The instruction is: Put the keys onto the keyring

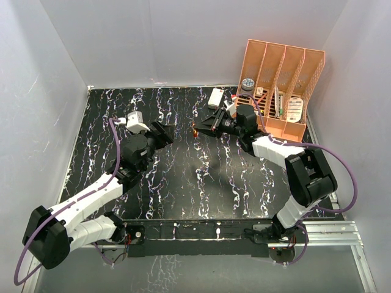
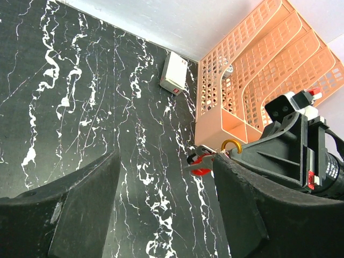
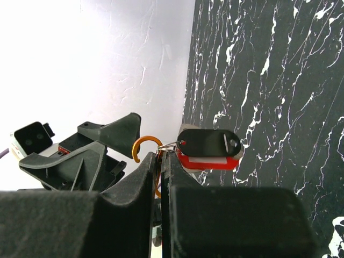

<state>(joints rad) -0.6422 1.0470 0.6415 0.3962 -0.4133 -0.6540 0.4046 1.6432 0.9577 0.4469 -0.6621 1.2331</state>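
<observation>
Left pincer (image 2: 165,161) is wide open with nothing in it, its dark fingers (image 2: 80,207) filling the bottom corners. Past them the other arm's right pincer (image 2: 219,156) comes in from the right, pinching the orange keyring (image 2: 231,141), with the red key (image 2: 200,163) dangling just left of it above the black marbled surface (image 2: 80,97). Behind that there's a peach rack (image 2: 226,91) and a white box (image 2: 174,72) by the wall (image 2: 204,21).

My fingers (image 3: 129,188) are black; the ring (image 3: 141,145), centre frame, orange; a black key (image 3: 209,142), a red key (image 3: 207,162) beneath, I think; table (image 3: 269,80) black, white-veined.
</observation>
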